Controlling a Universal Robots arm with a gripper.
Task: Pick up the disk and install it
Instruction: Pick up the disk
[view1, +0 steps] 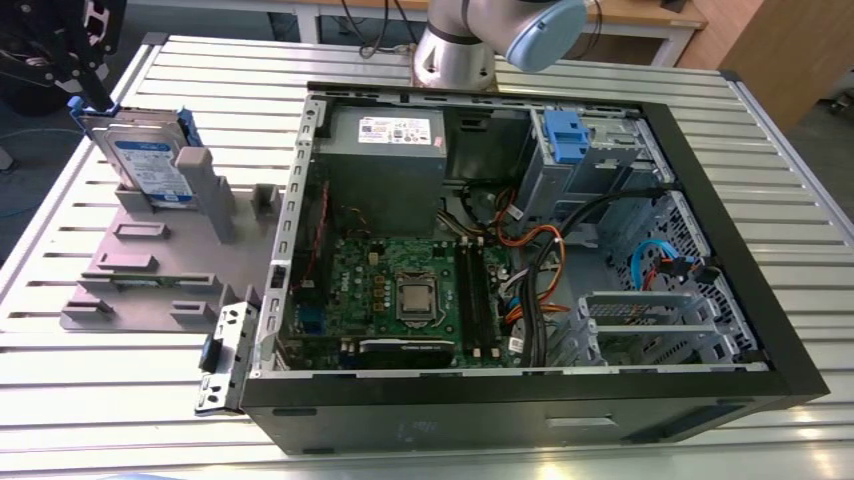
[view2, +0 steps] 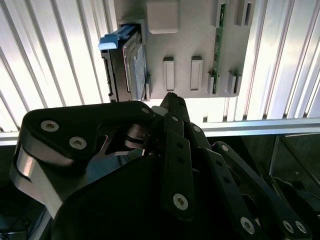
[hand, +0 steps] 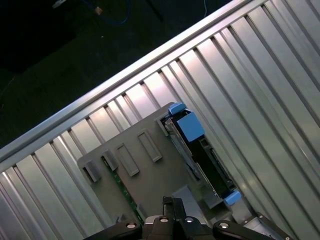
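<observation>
Disk near closed, empty end effector

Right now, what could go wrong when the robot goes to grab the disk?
1. The disk stands on edge in a narrow slot of the grey holder. The end effector hangs near its top. If it came down a bit off, it might bump the blue rail rather than grip.
2. Cables lie loose in the computer near the drive bay, so the disk could snag there.
</observation>
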